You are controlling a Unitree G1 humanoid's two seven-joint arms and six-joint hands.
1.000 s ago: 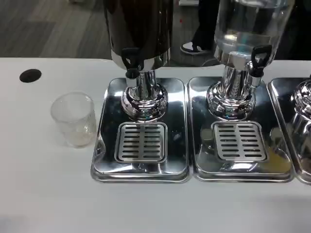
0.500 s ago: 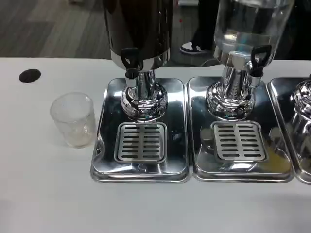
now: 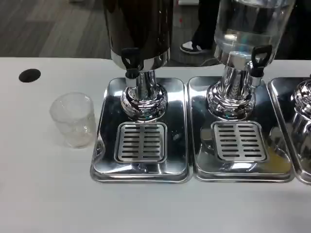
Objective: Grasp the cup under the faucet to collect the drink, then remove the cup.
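White table [image 3: 43, 194] is carrying the whole set, with grey flooring and a pair of dark-and-white shoes [image 3: 193, 47] showing beyond its far edge.

Item: clear ribbed plastic cup [image 3: 73, 119], standing upright on the bare table, just beside the left rim of the polished steel drip tray [image 3: 177, 145] and apart from it; not sitting under any faucet.

Item: dark-bodied drink dispenser [image 3: 138, 29] on a chrome pedestal, its black faucet [image 3: 130, 60] hanging over the slotted steel grate [image 3: 140, 141] of that tray, to the right of the cup and farther back.

Item: clear-bodied dispenser holding colourless liquid [image 3: 250, 29], standing on a second steel tray [image 3: 204, 145] to the right, its black tap [image 3: 257, 58] pointing forward.

Item: small round black spot [image 3: 29, 75] lying on the table at far left, well apart from the cup.

Hands: left fully open, right partly open; the cup's place relative to them cannot be told; nothing is touching the cup.
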